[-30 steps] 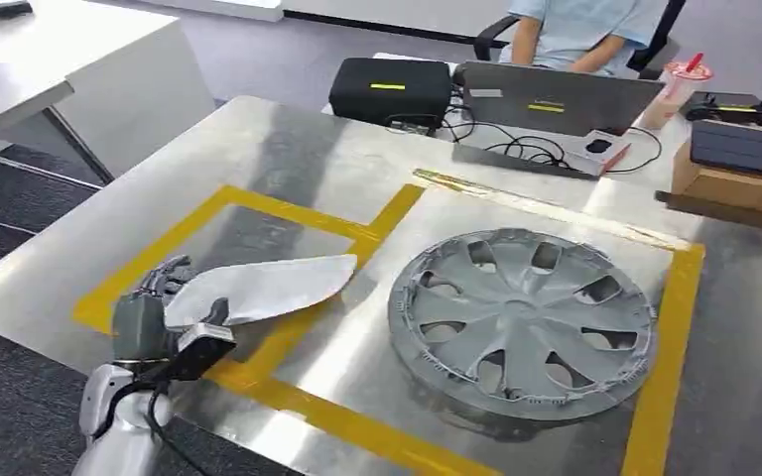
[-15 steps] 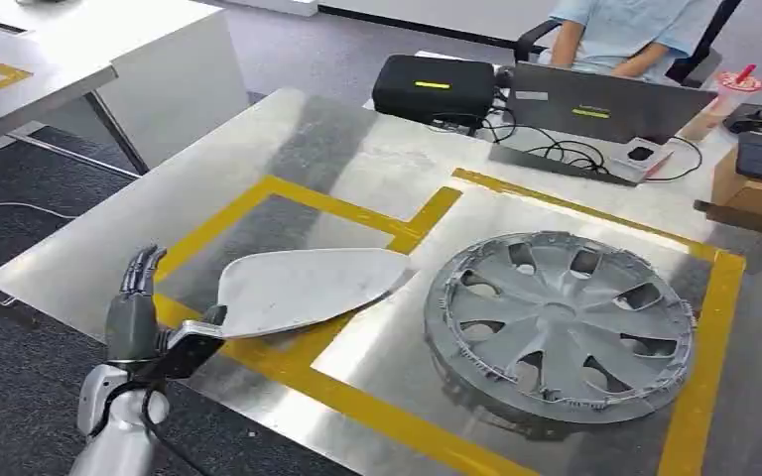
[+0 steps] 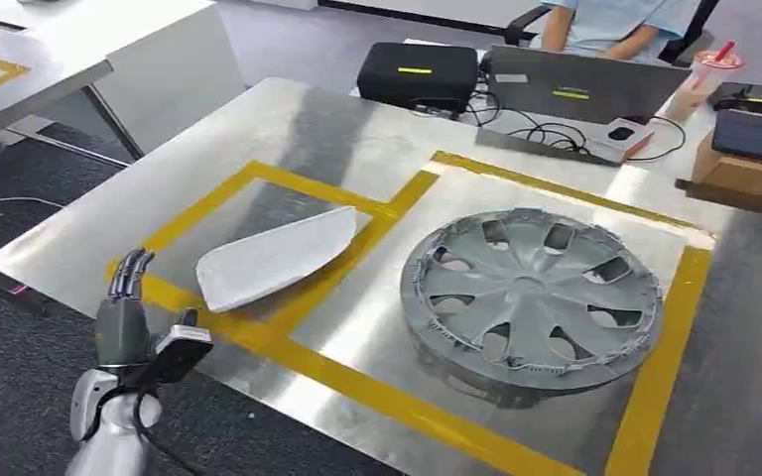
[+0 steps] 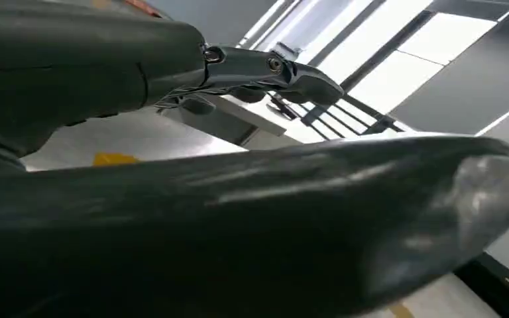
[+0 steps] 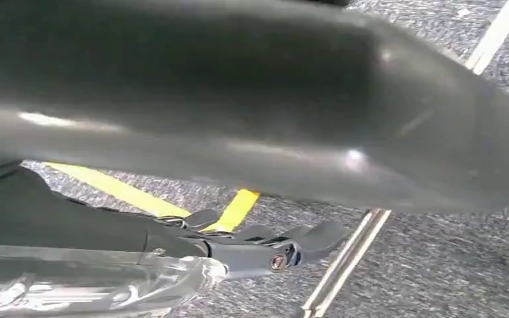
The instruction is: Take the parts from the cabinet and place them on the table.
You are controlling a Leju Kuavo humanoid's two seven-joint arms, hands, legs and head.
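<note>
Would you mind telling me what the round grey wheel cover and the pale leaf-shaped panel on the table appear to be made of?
The round grey wheel cover looks like moulded plastic with a matt grey finish: broad spokes, cut-out windows and small clips around its rim. The pale leaf-shaped panel seems to be thin plastic or primed sheet, dull off-white without gloss; which cannot be told. The silvery table looks like brushed metal, showing blurred reflections.

panel on table, left | hubcap right | laptop behind
</note>
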